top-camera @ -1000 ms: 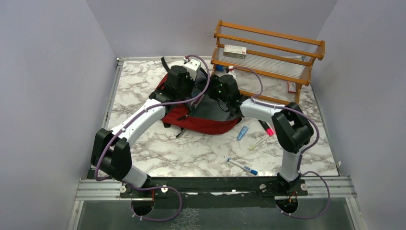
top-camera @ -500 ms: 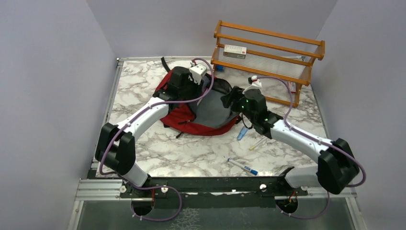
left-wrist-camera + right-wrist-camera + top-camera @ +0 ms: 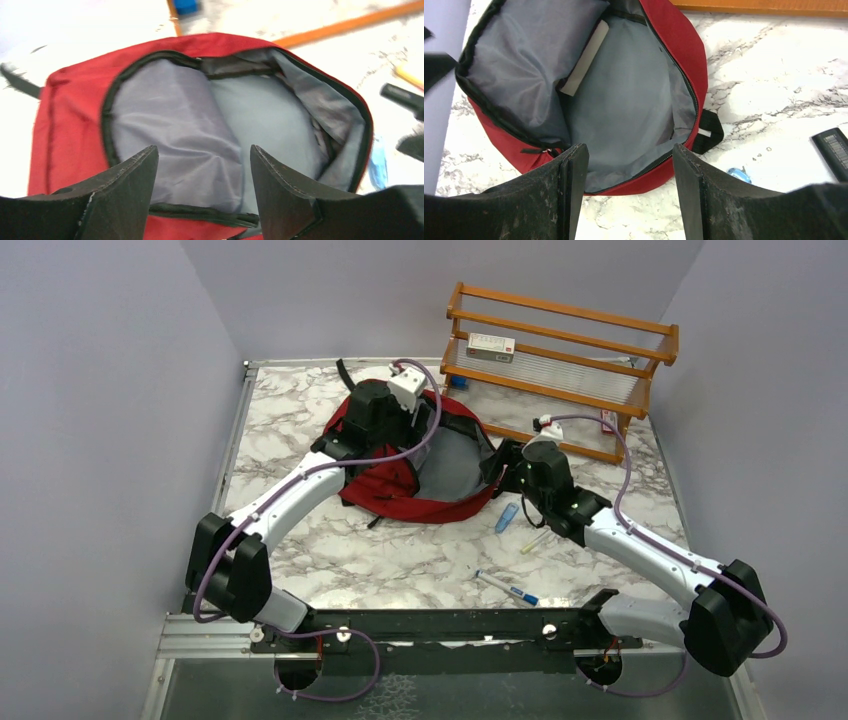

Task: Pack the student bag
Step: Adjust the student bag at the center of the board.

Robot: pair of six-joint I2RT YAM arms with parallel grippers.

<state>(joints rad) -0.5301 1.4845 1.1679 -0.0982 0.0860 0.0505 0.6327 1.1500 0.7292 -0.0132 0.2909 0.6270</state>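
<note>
Matt red cloth student bag [image 3: 385, 485], smooth grey-lined; glossy wooden rack [image 3: 560, 308].

Dark-red student bag [image 3: 400, 490] on a white marble table [image 3: 400, 560] with grey veining.
Bag lining is grey, zip edge and straps black, with a pale off-white strip [image 3: 585, 55] inside. Rack [image 3: 560, 312] is orange-brown wood; the box [image 3: 490, 347] on it is white with red marks. Pen [image 3: 508, 590] is white and blue; the small item [image 3: 508, 517] by the bag is light blue. Left arm [image 3: 295, 490] and right arm [image 3: 645, 545] are white with black joints, and the cables [image 3: 430, 420] are purple. Walls [image 3: 100, 390] are plain pale lilac.
</note>
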